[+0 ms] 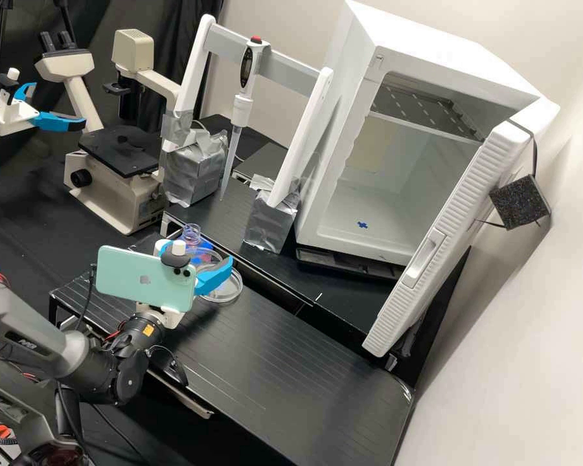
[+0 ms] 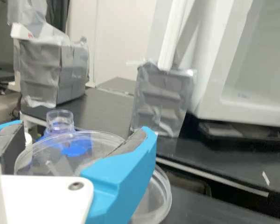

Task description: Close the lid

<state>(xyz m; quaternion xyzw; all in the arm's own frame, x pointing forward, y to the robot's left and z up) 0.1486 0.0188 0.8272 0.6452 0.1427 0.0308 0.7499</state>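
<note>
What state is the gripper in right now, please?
Gripper: closed on the clear petri dish lid, with its blue fingers at opposite sides of the rim.

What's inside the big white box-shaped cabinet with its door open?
A grey slotted metal shelf up high and a small blue mark on the floor. The ribbed white door covers part of the inside.

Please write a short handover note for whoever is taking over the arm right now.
Gripper: closed on the clear round lid, a finger at either side.
Lid: held tilted near the dish, not seated on it.
Dish: on the black bench, uncovered.
Done: lid in the grip.
Left: line the lid up over the dish, level it, lower it on, then let go. Probably mind the clear-necked bottle close by.
</note>
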